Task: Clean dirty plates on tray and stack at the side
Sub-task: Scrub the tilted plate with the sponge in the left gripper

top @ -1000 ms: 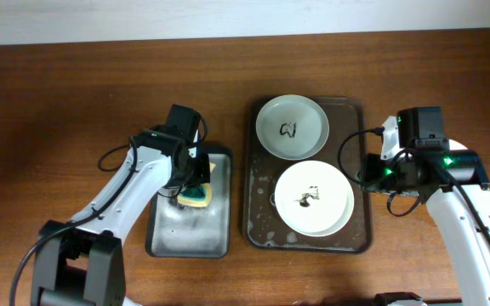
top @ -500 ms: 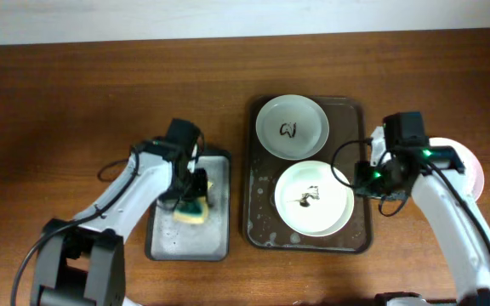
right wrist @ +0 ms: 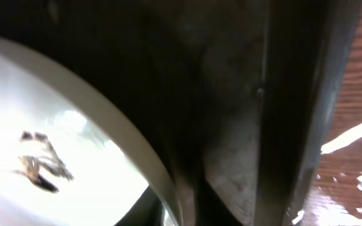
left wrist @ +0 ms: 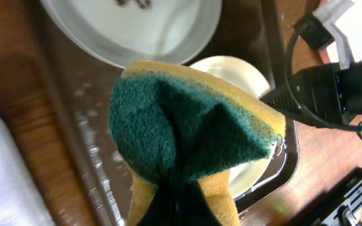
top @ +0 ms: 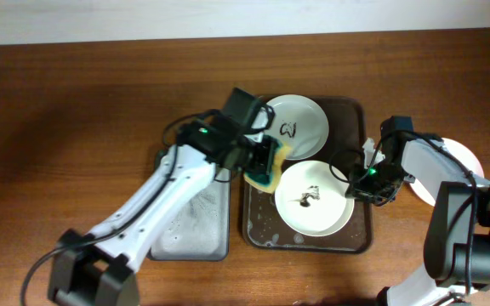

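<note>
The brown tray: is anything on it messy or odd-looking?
Yes. The far plate and the near plate on the tray each carry a black scribble stain at the centre. Wet droplets speckle the tray floor along its near edge. Nothing looks broken or tipped.

The sponge (top: 266, 167) and right gripper (top: 361, 182) flank front plate (top: 330, 214); centre open

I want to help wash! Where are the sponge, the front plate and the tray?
sponge (left wrist: 187, 125), left wrist view, green face.
front plate (top: 323, 212), overhead view, white inside.
tray (top: 262, 231), overhead view, bare wet corner.
</note>
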Robot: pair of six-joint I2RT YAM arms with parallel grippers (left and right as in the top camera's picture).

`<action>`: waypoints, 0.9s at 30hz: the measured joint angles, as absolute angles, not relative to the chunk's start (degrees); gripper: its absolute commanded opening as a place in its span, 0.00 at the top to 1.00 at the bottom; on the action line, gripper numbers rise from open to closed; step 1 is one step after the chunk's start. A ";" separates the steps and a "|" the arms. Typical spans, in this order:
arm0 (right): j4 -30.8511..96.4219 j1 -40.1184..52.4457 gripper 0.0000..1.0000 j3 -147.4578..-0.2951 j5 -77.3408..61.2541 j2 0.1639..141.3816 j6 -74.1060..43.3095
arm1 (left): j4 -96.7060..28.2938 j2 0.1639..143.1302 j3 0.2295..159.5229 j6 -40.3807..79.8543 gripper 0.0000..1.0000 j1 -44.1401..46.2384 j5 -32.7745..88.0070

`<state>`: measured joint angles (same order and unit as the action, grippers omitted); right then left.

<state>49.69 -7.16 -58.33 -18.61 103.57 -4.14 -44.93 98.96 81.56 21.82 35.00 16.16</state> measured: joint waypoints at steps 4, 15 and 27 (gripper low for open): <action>49.56 -7.16 0.96 -58.30 -19.14 103.79 -3.79 | -41.12 104.66 81.56 25.93 1.00 37.91 16.36; 49.50 -7.16 0.96 -58.28 -19.20 103.79 -4.14 | -21.65 118.74 81.54 35.62 1.00 45.50 24.05; 49.63 -7.16 0.96 -58.28 -19.20 103.79 -4.29 | -28.69 122.98 85.01 36.47 1.00 48.05 12.16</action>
